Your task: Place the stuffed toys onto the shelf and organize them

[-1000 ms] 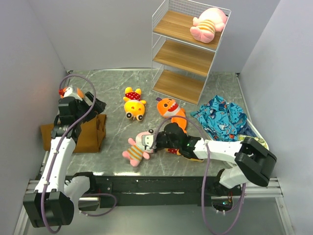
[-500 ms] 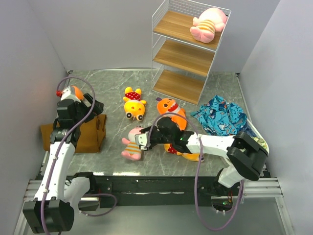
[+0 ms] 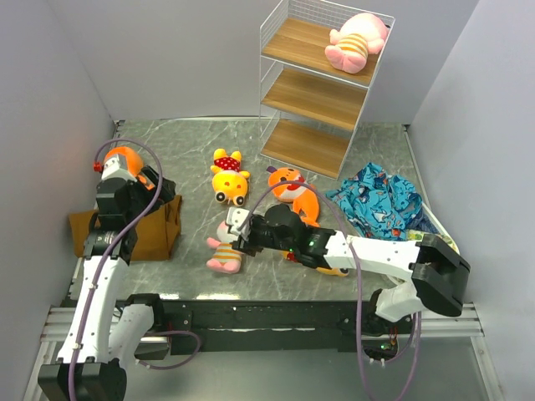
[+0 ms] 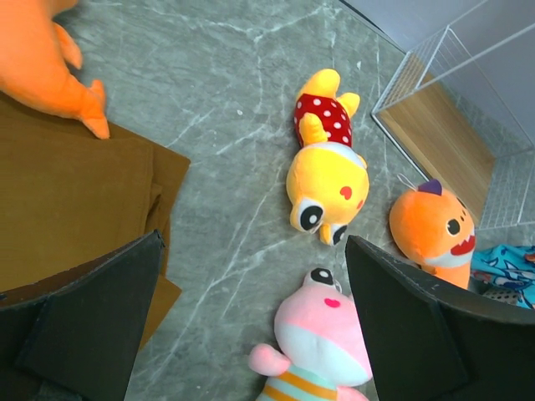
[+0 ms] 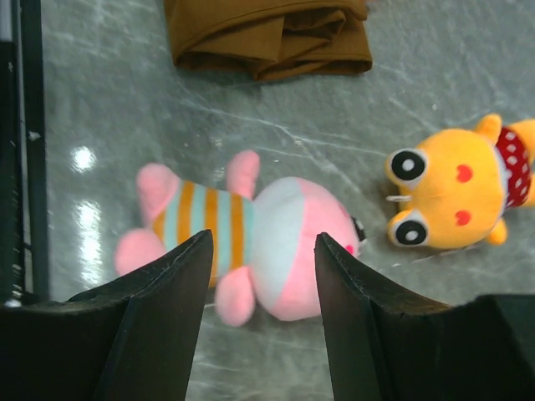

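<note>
**Presently: one toy on the shelf, five in view off it, both grippers empty**

Your left gripper (image 4: 252, 251) hangs over the left side of the table (image 3: 184, 150) with its fingers spread wide and nothing between them. Below it lies the folded brown cloth (image 4: 67, 209). An orange fish-like toy (image 4: 38, 58) rests at the far edge of that cloth, its tail fin touching the fabric.

Your right gripper (image 5: 261, 242) is reached across to the middle of the table. Its fingers are parted and straddle the pink toy in the striped shirt (image 3: 222, 251). That toy lies on its back on the marble surface, head toward the shelf. You cannot tell from these views whether the fingers touch the plush; they are not closed on it.

The yellow toy in the red polka-dot shirt (image 3: 228, 180) lies face up just beyond the pink one, apart from it. A second orange fish-like toy (image 3: 288, 185) sits near the foot of the shelf (image 3: 313, 98), partly behind the right arm.

The shelf stands at the far side of the table. Another pink striped toy (image 3: 358, 40) lies on its top board, to the right. The middle and bottom boards show bare wood.

The blue patterned cloth (image 3: 384, 209) is bunched on the table to the right of the shelf's base.
</note>
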You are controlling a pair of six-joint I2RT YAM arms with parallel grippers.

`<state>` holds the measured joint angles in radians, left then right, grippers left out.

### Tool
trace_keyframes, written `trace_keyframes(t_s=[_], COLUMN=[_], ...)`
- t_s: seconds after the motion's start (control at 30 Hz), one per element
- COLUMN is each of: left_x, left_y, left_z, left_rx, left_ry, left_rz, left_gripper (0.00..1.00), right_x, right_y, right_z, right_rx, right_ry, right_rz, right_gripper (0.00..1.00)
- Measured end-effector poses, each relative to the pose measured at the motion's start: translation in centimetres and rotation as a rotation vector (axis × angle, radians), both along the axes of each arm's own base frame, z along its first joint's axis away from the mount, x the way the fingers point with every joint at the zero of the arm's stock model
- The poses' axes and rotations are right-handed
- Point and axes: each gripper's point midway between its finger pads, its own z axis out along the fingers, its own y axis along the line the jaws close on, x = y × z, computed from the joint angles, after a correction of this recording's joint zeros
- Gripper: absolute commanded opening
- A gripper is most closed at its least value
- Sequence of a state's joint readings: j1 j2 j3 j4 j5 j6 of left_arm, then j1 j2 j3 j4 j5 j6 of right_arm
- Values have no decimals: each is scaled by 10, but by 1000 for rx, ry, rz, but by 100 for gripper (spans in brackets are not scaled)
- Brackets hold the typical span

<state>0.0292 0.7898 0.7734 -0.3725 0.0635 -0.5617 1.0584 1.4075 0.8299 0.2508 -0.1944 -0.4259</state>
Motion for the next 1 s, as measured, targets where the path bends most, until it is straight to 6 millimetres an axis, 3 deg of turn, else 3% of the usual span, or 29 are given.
trace_keyframes(t_s=[0.2,0.37,0.57,0.7,0.87,1.0], left_x=[-2,-5,-9,-10,-11,-12], left_y=[6,15,27,33,35,35], left_z=[-1,8,14,11,9,9], left_rx=[14,33,57,67,72,71], left_ry=[5,-27,-49,-37,-26,-26], left_rz=[31,81,146,177,188,189], left_gripper=[97,97,96,97,97,97], right_x=[-22,-41,-46,-43,-39,-39], right_y=[11,34,50,43,42,44], right_z=[1,-8,-44,-70,-82,-107], right_rx=[-28,-114,-283,-394,-437,-487], right_ry=[85,61,16,-29,-66,-84], right_rz=[-65,-49,-63,-77,-82,-84], right_gripper=[62,64,65,65,63,63])
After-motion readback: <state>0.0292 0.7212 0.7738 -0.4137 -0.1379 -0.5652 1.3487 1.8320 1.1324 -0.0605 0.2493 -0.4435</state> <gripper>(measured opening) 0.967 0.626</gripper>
